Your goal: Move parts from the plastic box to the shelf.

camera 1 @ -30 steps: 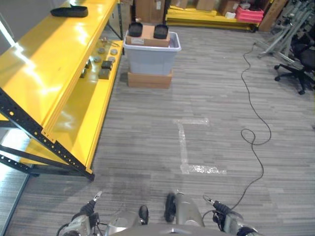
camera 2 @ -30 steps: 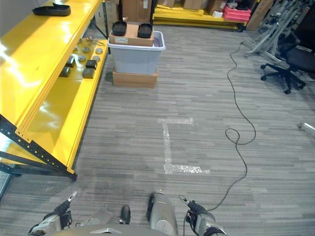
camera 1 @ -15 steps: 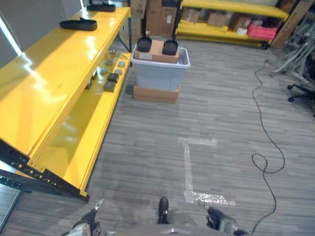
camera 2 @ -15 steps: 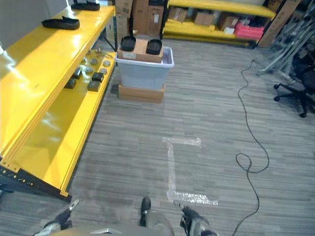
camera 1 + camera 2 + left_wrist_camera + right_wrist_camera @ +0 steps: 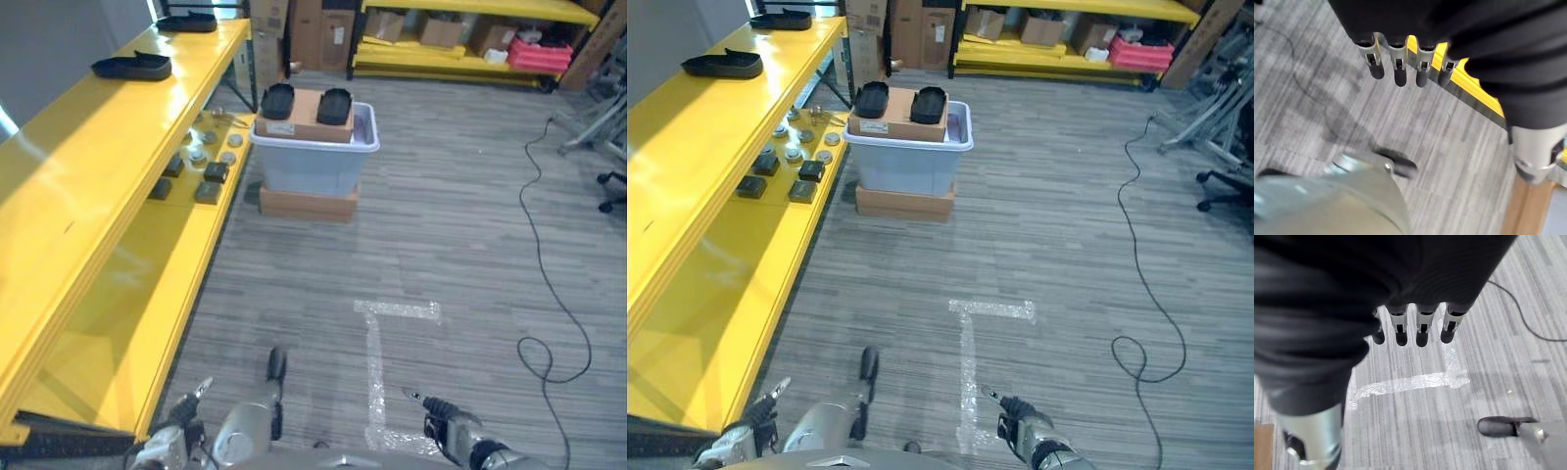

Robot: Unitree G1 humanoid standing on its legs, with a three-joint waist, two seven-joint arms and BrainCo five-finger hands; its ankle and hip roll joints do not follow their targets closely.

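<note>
1. Camera view has shifted since a second ago; box (image 5: 314,157) and shelf (image 5: 108,176) appear unmoved.
2. Translucent plastic box sits on flat cardboard (image 5: 308,203), holding a carton (image 5: 308,115) topped by two black parts (image 5: 277,100).
3. Left hand (image 5: 1397,66) and right hand (image 5: 1420,325) hang low, fingers straight, empty, over grey striped floor (image 5: 451,235).

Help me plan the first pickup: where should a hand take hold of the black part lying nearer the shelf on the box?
Probably across the narrow middle of the left black part, coming from above: it lies flat on the cardboard atop the plastic box, long sides exposed. Both hands are far from it.
</note>
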